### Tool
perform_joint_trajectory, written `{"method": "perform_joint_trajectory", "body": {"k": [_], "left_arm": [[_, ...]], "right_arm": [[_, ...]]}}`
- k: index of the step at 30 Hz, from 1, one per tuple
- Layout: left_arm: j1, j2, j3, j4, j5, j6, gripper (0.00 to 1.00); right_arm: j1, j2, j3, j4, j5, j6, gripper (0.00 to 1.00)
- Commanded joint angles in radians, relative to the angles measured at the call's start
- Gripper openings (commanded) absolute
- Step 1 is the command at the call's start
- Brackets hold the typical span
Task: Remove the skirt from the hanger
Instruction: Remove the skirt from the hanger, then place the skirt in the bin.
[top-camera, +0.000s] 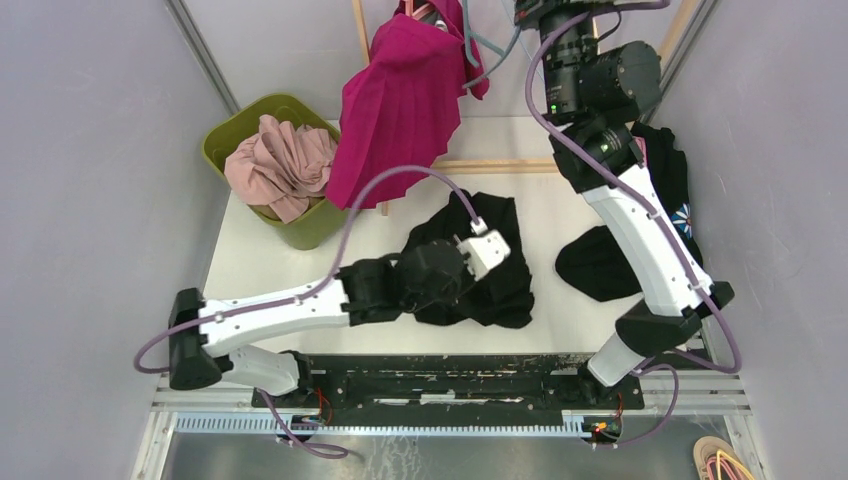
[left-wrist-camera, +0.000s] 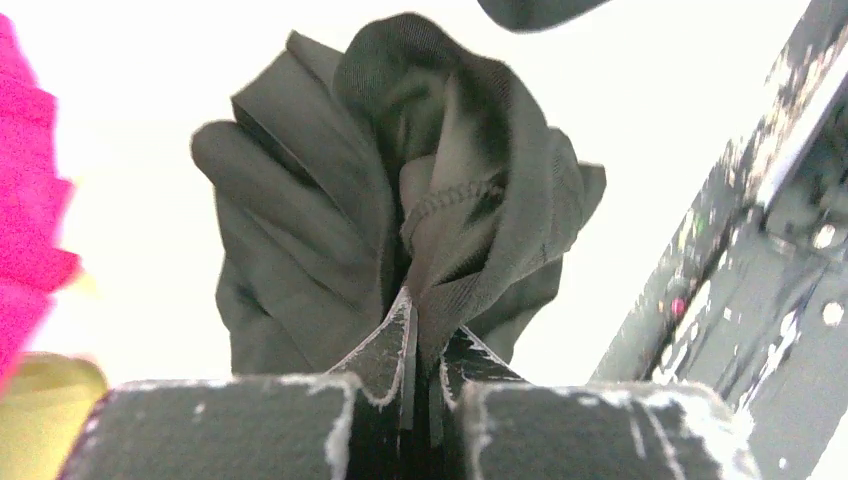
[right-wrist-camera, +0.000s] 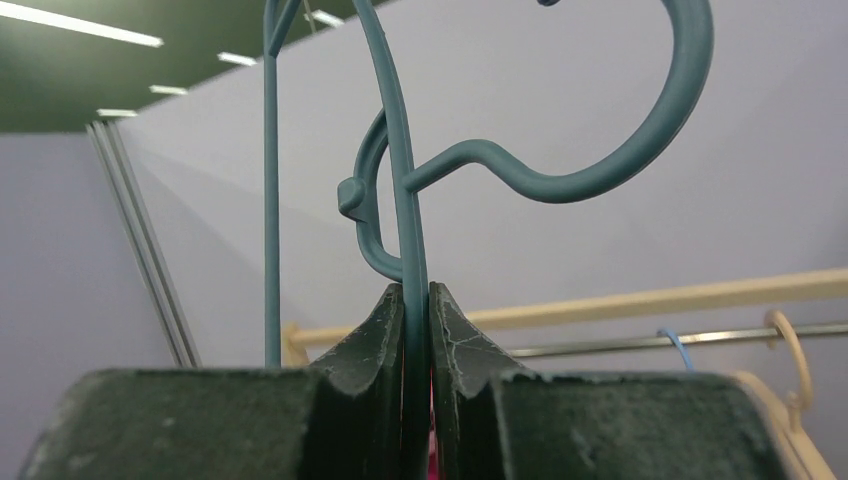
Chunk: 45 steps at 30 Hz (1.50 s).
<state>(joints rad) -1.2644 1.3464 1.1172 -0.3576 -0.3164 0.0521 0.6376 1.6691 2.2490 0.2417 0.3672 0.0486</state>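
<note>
the pleated magenta skirt hangs high over the white desk, its waistband cut off by the overhead frame, on the rack; an empty slim teal hanger is clamped in the right gripper; the left gripper pinches crumpled black fabric lying on the desk

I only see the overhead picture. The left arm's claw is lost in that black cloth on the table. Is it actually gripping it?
Observer: Yes. Its wrist camera shows the left gripper shut, pinching a fold of the black garment.
Operator: And the right claw? It runs off the top of my picture.
Observer: Its own camera shows the right gripper shut on a thin bar of the teal hanger.
</note>
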Motion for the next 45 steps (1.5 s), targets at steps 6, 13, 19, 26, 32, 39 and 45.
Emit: {"method": "perform_joint_trajectory", "body": {"k": [6, 13, 19, 26, 32, 39, 45], "left_arm": [[0.092, -0.092, 0.488, -0.114, -0.241, 0.229, 0.03], [0.189, -0.071, 0.777, -0.122, -0.253, 0.349, 0.03], [0.329, -0.021, 0.919, -0.065, -0.311, 0.479, 0.03], [0.554, 0.064, 1.021, -0.034, -0.230, 0.475, 0.03], [0.777, 0.111, 1.108, 0.046, -0.156, 0.428, 0.03], [1.007, 0.235, 1.323, 0.135, -0.026, 0.317, 0.03], [1.209, 0.306, 1.358, 0.221, 0.097, 0.151, 0.03]], "right_arm": [[0.002, -0.322, -0.508, -0.063, -0.012, 0.045, 0.00], [0.002, -0.503, -0.739, -0.193, 0.039, 0.011, 0.01], [0.002, -0.572, -0.799, -0.248, 0.089, -0.027, 0.01], [0.002, -0.611, -0.840, -0.303, 0.077, 0.022, 0.01], [0.002, -0.631, -0.858, -0.343, 0.060, 0.046, 0.01], [0.002, -0.636, -0.865, -0.362, 0.050, 0.062, 0.01], [0.002, -0.643, -0.898, -0.353, 0.051, 0.080, 0.00]]}}
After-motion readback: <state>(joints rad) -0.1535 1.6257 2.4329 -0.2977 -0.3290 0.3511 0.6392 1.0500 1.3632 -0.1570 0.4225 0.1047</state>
